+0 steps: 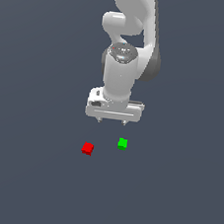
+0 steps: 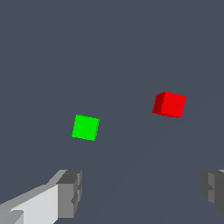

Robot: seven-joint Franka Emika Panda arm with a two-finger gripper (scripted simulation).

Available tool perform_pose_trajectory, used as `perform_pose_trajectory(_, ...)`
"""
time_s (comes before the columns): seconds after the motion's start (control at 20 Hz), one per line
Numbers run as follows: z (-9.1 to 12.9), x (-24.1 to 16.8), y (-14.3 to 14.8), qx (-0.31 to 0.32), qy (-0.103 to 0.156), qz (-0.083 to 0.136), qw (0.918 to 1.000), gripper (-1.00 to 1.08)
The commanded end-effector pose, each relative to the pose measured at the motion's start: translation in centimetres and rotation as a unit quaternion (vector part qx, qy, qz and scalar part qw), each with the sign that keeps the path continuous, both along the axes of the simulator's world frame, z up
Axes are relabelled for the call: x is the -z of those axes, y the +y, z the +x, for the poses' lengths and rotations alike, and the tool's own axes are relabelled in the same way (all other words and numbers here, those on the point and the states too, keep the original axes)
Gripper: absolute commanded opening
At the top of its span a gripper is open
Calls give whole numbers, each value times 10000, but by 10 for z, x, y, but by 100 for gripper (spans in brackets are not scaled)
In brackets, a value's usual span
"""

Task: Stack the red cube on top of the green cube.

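Robot gripper (image 1: 111,121) hangs above a dark floor (image 1: 27,173), fingers spread, holding nothing. Red cube (image 1: 87,148) and green cube (image 1: 122,143) lie near each other below it, apart. A descent off-centre could nudge the red cube or bump the green one.

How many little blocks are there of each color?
Red cube: 1
Green cube: 1
Total: 2 blocks, lying apart on the floor, not stacked. The gripper hangs above them with its jaws open and nothing between them.
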State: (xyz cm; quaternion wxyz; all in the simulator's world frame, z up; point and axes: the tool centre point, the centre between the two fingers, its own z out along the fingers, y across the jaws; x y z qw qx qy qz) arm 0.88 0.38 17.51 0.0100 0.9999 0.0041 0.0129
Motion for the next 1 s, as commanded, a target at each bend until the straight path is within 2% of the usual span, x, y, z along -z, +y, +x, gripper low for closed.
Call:
perform_pose_trajectory(0.0,0,0,0,0,0,0,10000,100)
perform_pose_trajectory(0.45,11,16,-13,171,17,13,9999,100)
perform_pose_trajectory(0.95,43,67,-59,733,72,64,9973,100)
